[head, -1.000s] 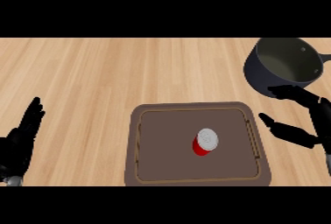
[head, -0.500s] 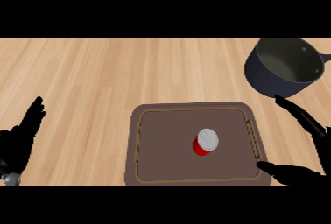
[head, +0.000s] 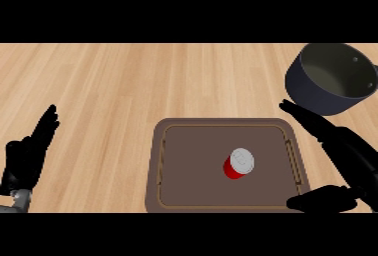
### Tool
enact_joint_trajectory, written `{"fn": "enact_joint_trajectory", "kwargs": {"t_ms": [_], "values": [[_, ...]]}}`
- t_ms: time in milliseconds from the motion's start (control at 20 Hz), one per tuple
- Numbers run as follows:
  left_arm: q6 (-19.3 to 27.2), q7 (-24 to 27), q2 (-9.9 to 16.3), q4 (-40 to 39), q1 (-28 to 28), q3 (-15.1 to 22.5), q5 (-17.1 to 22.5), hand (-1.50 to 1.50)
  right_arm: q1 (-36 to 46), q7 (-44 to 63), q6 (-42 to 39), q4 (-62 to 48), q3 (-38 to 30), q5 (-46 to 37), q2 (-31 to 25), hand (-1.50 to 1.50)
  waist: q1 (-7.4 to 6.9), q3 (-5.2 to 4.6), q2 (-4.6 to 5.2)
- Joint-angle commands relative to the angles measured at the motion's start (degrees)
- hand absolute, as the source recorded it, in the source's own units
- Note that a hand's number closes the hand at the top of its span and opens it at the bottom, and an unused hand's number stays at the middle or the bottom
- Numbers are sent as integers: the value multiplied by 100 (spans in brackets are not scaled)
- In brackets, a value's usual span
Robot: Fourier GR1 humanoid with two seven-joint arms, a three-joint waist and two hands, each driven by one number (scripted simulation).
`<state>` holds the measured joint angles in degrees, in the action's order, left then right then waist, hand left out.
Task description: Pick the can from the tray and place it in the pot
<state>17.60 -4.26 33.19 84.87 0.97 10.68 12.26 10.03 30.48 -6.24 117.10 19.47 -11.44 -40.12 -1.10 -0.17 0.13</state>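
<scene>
Light wood-grain counter top [head: 111, 85], planks running top to bottom, fills the view. Dark brown rectangular tray with rounded corners and a raised rim [head: 156, 165] sits low centre. Red cylindrical can with a silver lid [head: 238, 163] stands near the middle of the tray floor, a little right of centre, seen almost end-on: long axis roughly upright, lid towards the camera, red side showing only at lower left. Nothing touches the can.

Dark grey metal pot with a paler olive-grey inside [head: 334, 77] at upper right on the counter, off the tray, well apart from the can; its right side is cut off by the frame edge.

Right hand [head: 347, 155] spread wide open over the tray's right edge: fingers [head: 310, 120] straight, stretched up-left, tips ending just below the pot; thumb [head: 321, 201] jutting left over the tray's lower right corner. It holds nothing. Whether it touches the tray rim cannot be told; the wrist runs out of frame.

Left hand [head: 28, 155] at the left edge, open, fingers straight and pointing up, resting, holding nothing. A bit of grey forearm shows beneath it.
</scene>
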Motion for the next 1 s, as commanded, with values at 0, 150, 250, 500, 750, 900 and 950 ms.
{"fn": "enact_joint_trajectory", "kwargs": {"t_ms": [0,150,250,500,750,900,950], "values": [[-211,219,90,-160,-3,-156,70,0,803,1264,-1007,-92,514,204,-170,-150,-150,-21,16],[-211,36,15,-222,156,-78,5,0,1239,1842,-1669,-396,849,520,-73,-150,-96,-10,22],[-105,4,-24,161,-153,-63,-9,0,1400,2456,-2011,-295,964,905,82,-150,-80,-1,-18],[-92,-171,-68,153,-1,-172,-118,0,2426,3177,-2332,-1351,1079,1400,1014,-150,-24,10,-8],[-137,-195,-239,308,-252,-149,-169,0,2503,3197,-2328,-1710,1503,1203,1422,-150,18,14,-21],[-81,-144,-268,326,-271,-210,-277,0,2695,3175,-2521,-2031,1404,1202,1299,-150,21,14,-20],[-276,23,-252,-71,-178,-305,-203,0,2725,3283,-2409,-2075,1614,986,1435,-150,45,11,-13]]}}
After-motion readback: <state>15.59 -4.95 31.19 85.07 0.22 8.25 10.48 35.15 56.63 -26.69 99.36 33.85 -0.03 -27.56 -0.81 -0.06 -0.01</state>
